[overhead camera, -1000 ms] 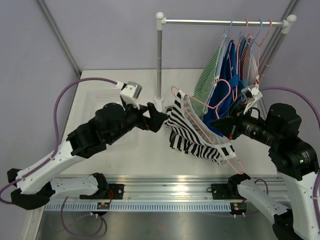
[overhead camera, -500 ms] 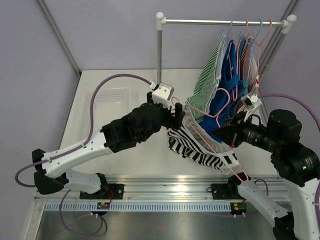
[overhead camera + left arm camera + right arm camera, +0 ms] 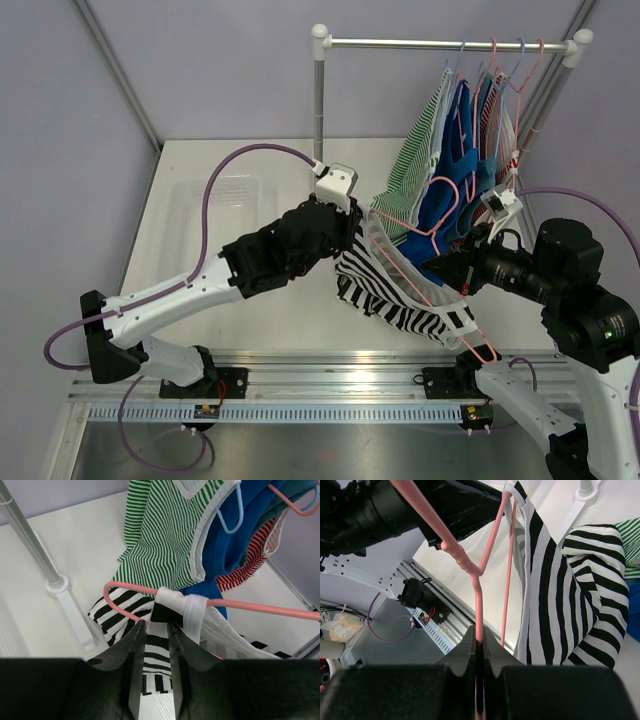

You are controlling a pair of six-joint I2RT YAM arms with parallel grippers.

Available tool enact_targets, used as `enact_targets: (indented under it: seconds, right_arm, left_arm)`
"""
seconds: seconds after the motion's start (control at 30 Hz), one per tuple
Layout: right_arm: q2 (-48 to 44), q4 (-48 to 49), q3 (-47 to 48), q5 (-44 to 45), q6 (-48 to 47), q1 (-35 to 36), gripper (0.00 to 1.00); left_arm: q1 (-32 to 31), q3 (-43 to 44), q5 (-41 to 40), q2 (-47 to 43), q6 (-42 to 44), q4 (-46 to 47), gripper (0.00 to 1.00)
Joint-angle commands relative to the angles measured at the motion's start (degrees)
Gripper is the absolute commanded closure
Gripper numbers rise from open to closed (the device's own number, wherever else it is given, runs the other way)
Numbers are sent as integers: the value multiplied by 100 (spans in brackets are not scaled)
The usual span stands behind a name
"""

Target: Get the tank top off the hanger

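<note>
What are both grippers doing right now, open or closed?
Left gripper: part open, still closing on the striped tank top strap.
Right gripper: closed on the pink hanger.

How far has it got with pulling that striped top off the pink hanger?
Done: the pink hanger is off the rail, pinched in the right gripper. In hand: the left gripper is still closing on the striped top just below its strap. Left: that strap is still looped over the hanger, so the top is not off yet.
</note>
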Motion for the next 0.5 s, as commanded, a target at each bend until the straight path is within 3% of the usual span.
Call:
enact_targets:
  seconds: [0.0, 0.07, 0.13, 0.2, 0.37, 0.47]
  right_arm:
    - [-7, 302, -55, -206, 10, 21, 100]
    - [2, 311, -108, -180, -25, 21, 100]
    - [28, 302, -125, -110, -69, 30, 100]
    - [45, 293, -143, 4, -131, 21, 100]
    - [107, 425, -301, 49, -149, 21, 100]
    - [98, 574, -310, -21, -70, 21, 100]
  left_arm:
    - [129, 138, -89, 13, -101, 322, 76]
    - [138, 120, 68, 5, -92, 366, 72]
    - [147, 76, 165, -39, -153, 428, 47]
    - [129, 15, 315, -109, -197, 472, 40]
    - [138, -188, 683, -268, -364, 683, 37]
    - [103, -65, 510, -102, -364, 534, 38]
